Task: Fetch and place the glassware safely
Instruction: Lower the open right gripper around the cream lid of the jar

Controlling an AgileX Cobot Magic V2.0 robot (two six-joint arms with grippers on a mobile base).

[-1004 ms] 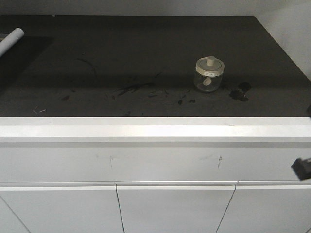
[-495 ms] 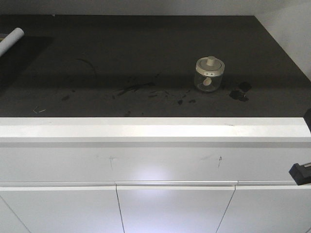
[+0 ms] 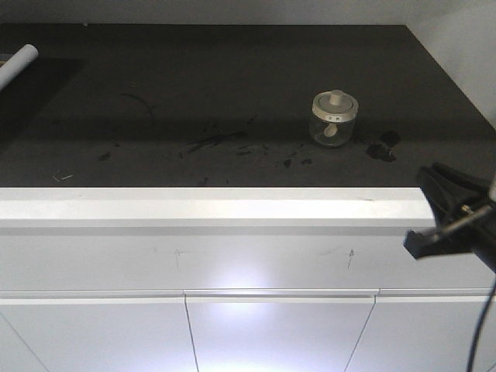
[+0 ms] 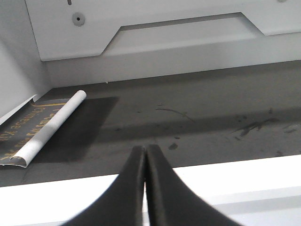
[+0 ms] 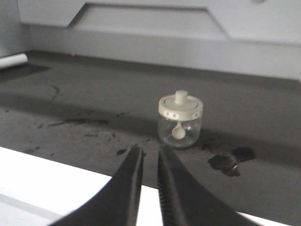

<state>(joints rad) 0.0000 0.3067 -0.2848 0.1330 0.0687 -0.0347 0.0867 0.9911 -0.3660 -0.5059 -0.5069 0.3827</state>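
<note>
the glass jar stands upright right of centre on the dark table, cream lid seated, a dark smear just beside it. my right hand hangs off the table's front edge, well short of the jar, fingers only narrowly parted; i'd spread them wider, come in level at the glass below the lid and close gently. my left hand is pressed together, empty, over the front edge.

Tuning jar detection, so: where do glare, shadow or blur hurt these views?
Front view: glare washes the white counter edge, yet the jar stands out crisp on the dark top. Right wrist view: jar slightly soft, right gripper blurred up close. Left wrist view: no jar, left gripper blurred.
</note>
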